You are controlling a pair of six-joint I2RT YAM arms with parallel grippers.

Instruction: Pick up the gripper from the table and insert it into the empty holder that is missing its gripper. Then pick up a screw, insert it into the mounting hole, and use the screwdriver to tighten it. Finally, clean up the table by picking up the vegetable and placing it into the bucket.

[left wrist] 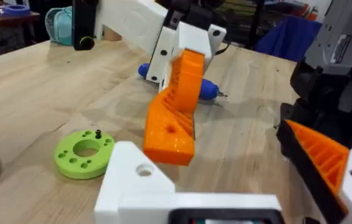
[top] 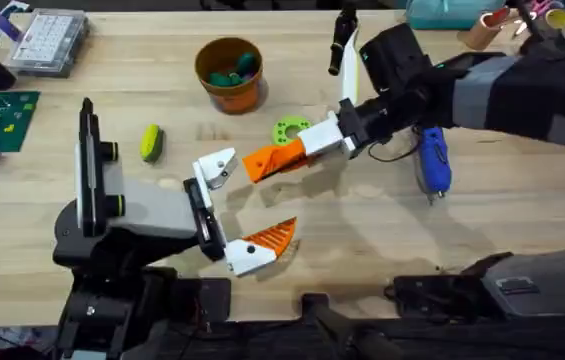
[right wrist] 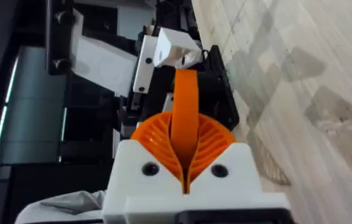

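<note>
the right gripper [top: 314, 143] pinches the gripper [top: 274, 158] between its 2 fingers — carried over the table [top: 382, 230], just beside the holder [top: 216, 166]. the left gripper [top: 224, 205] is spread.

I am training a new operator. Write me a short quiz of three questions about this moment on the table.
1. Fill in: the screwdriver lies on the ____.
2. True or false: the vegetable is already in the bucket.
3. What does the right end effector hold? A) the screwdriver B) the gripper C) nothing

Key: 1 table; 2 false, it lies on the table; 3 B.
</note>
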